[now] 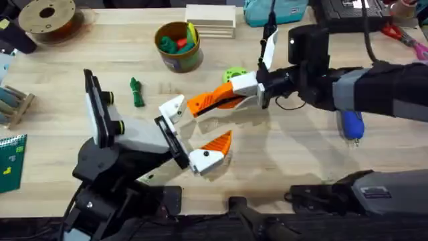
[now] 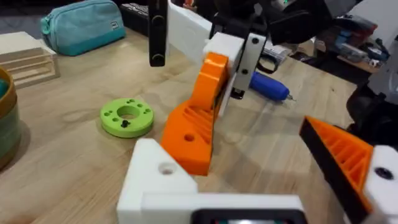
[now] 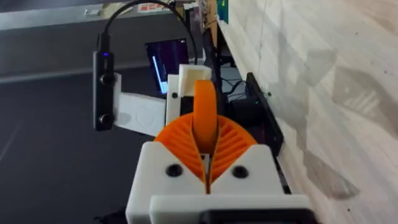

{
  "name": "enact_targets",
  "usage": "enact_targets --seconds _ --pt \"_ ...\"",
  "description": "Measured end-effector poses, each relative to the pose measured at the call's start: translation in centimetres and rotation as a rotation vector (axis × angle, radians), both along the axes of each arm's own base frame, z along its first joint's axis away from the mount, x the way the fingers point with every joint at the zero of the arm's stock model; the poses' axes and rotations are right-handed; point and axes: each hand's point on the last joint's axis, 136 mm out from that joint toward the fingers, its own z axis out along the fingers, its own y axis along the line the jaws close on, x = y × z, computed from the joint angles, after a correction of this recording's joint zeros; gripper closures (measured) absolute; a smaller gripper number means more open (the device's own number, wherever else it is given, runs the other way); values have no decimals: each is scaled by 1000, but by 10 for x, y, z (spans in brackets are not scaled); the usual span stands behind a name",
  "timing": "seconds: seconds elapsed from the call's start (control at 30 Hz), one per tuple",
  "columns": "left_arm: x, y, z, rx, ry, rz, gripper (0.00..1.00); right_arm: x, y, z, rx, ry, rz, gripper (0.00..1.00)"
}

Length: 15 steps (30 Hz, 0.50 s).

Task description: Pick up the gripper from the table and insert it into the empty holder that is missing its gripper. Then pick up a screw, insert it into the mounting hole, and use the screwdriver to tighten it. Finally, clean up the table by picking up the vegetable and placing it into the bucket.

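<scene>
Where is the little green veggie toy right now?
In the overhead view the vegetable lies on the table, left of middle, just right of the left arm's upright black camera bar and below-left of the bucket.

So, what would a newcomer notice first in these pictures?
At the table's middle, the right tool is shut on the orange gripper, holding it at the empty white holder of the left tool. Behind them stands the bucket, with the green vegetable lying to its left.
</scene>
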Motion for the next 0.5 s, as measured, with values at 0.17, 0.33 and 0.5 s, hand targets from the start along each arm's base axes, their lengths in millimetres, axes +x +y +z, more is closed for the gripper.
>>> enact_targets --seconds 0.17,0.33,0.5 --pt "0 0 0 0 0 0 14 -3 2 1 0 22 10 983" --pt "1 1 0 1 -1 6 13 -8 10 2 -4 25 27 983" --pt "3 2 0 5 -9 17 14 -4 17 11 20 -27 19 983"
